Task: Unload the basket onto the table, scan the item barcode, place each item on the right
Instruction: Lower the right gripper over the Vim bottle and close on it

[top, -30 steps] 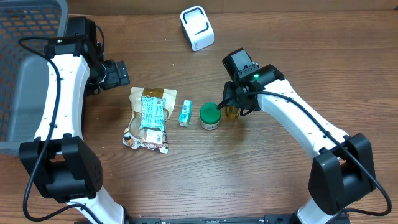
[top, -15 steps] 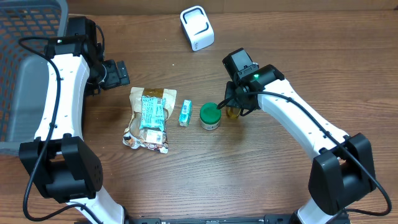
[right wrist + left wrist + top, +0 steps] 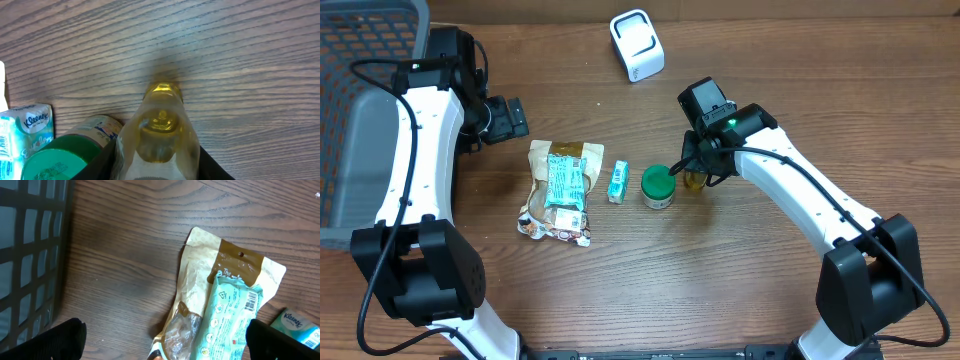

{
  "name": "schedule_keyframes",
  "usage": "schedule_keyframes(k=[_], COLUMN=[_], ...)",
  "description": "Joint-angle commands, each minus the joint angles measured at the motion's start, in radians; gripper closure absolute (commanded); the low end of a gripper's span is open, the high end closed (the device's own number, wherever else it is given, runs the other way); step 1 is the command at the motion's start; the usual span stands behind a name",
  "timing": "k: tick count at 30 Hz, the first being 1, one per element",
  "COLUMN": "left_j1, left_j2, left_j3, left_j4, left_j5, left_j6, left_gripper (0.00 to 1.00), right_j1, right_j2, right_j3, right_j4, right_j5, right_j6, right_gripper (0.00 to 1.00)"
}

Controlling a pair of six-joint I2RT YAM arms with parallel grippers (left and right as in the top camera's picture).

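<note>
- The right gripper (image 3: 696, 170) pinches a small clear bottle (image 3: 160, 125) of yellow liquid; in the right wrist view a dark finger (image 3: 102, 162) presses against each side of it.
- The bottle stands upright on the table (image 3: 720, 290), just to the right of the green-lidded jar (image 3: 658, 186) in the overhead view, close enough that I cannot tell whether they touch.
- A Kleenex tissue pack (image 3: 618, 183) lies just left of the jar.
- Further left of the jar lies a brown and beige pouch (image 3: 542, 205), with a teal packet (image 3: 565, 180) on top, its barcode facing up.
- The white scanner (image 3: 636, 45) sits well above the jar, towards the far edge.
- The left gripper (image 3: 510, 118) hangs with its jaws spread wide and nothing between them, far to the jar's upper left, near the dark basket (image 3: 360, 100).
</note>
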Motion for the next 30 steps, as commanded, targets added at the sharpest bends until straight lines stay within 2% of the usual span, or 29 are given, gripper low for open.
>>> schedule_keyframes(k=[1, 30], left_j1=[-0.006, -0.006], left_j2=[-0.006, -0.006], left_j3=[-0.007, -0.007], left_j4=[0.002, 0.004], left_j5=[0.007, 0.007], left_j6=[0.015, 0.015], left_gripper=[0.0, 0.0], right_j1=[0.003, 0.002], right_j2=[-0.004, -0.004], right_j3=[0.014, 0.014], right_j4=[-0.003, -0.008], right_j5=[0.007, 0.035], right_j6=[0.0, 0.0], right_gripper=[0.7, 0.68])
